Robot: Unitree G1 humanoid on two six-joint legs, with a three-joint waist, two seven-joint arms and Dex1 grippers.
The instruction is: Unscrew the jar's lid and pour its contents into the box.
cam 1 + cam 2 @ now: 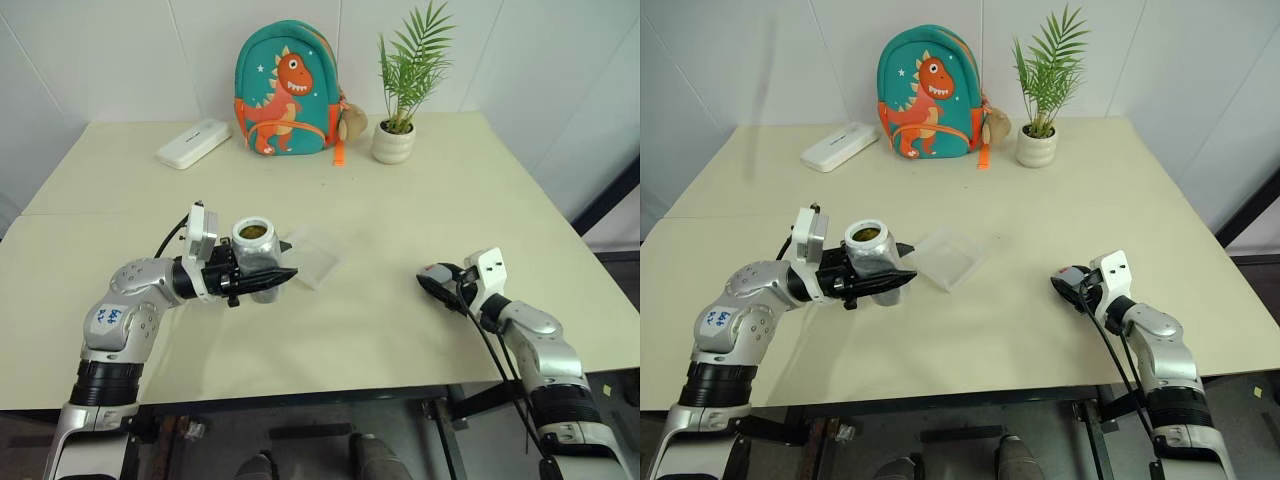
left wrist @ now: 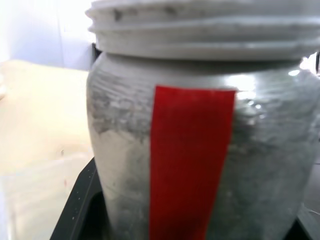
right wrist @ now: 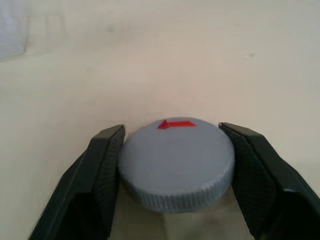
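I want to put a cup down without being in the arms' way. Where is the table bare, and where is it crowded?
Bare: the middle of the table, between the box and the right gripper, and the front edge between the arms. Crowded: the back, with white case, backpack and plant pot; and the left, where the left gripper holds the jar beside the box.

One jar [image 1: 256, 258], one lid [image 3: 177, 162], one clear box [image 1: 317, 256], one white case [image 1: 193, 143], one backpack [image 1: 288, 90], one potted plant [image 1: 397, 130], two grippers: left [image 1: 270, 278], right [image 1: 442, 285].
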